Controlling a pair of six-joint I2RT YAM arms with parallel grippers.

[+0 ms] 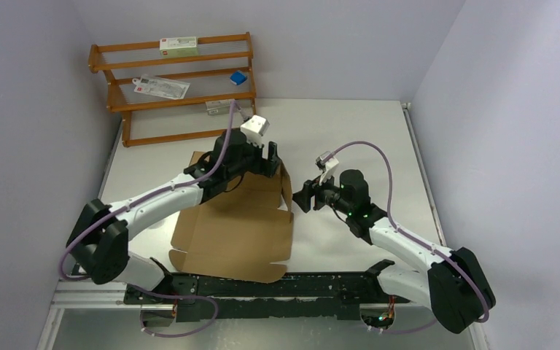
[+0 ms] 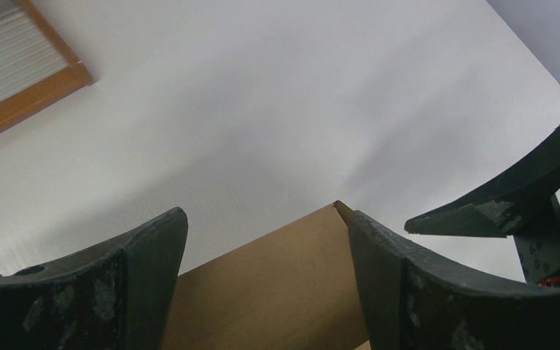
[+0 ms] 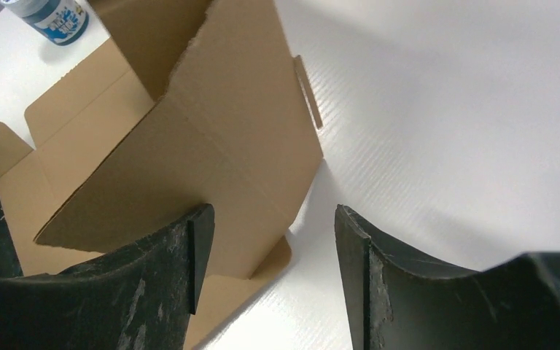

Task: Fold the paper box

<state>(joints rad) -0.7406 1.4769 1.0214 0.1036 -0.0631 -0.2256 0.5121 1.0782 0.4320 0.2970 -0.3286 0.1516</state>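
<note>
1. Box (image 1: 233,233): brown die-cut sheet, mostly flat on counter (image 1: 350,138), abt 7 o'clock of counter ctr. Its 6 o'clock edge is near the arm bases.
2. Box's 3 o'clock side panel (image 1: 286,188) stands up, roughly upright. 12 o'clock panel stands up too. The 6 o'clock part of the sheet lies flat, w/ small rounded tabs at the 6 o'clock corners.
3. L arm (image 1: 160,197) reaches over the sheet from 8 o'clock. L jaws are spread wide, at the panel's 12 o'clock end.
4. L wrist view: the panel's top corner shows betw. the two fingers (image 2: 138,270). Can't tell if either touches it, so no clear grip.
5. R arm (image 1: 401,240) comes in from 4 o'clock. R jaws are spread, nothing held, just beside the panel at its 3 o'clock, pointing at it.
6. R wrist view: panel is straight ahead, one finger (image 3: 168,277) overlapping its lower edge. Contact unclear.
7. Wooden rack (image 1: 138,106) at 11 o'clock of box, by far wall. White cartons (image 1: 179,46) and a blue item (image 1: 238,77) sit on its shelves.
</note>
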